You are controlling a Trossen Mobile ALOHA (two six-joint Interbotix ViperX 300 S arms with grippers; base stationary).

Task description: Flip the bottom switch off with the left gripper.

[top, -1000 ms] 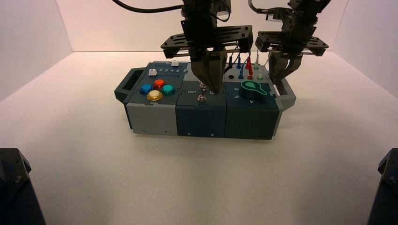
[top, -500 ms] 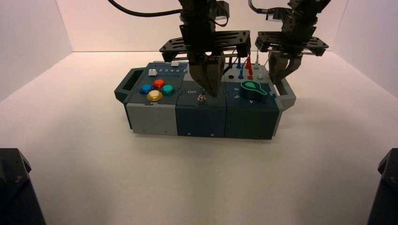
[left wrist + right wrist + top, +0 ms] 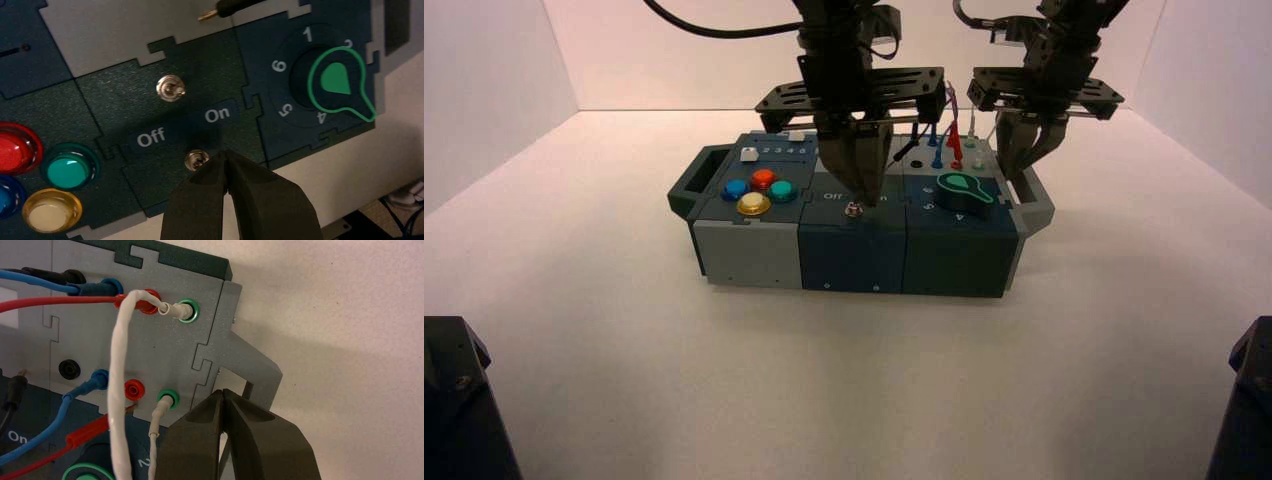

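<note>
Overhead: black left gripper with perforated crossbar (image 3: 866, 190) poised on dark middle panel of box on white counter (image 3: 844, 380), tip at tiny silver bottom toggle switch (image 3: 853, 209). Black right gripper (image 3: 1024, 160) parked by box's right handle. Four coloured push buttons counted.

Left wrist: jaws together, tip touching bottom switch (image 3: 196, 160) from "On" side; two toggles counted. Flip apparently underway; next, push toward "Off".

Right wrist: right gripper (image 3: 223, 394) jaws together, idle.

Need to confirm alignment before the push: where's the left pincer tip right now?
In the high view the left pincer is over the box's dark middle panel, its closed tip right beside the bottom switch, on the On side, below the On label.
</note>
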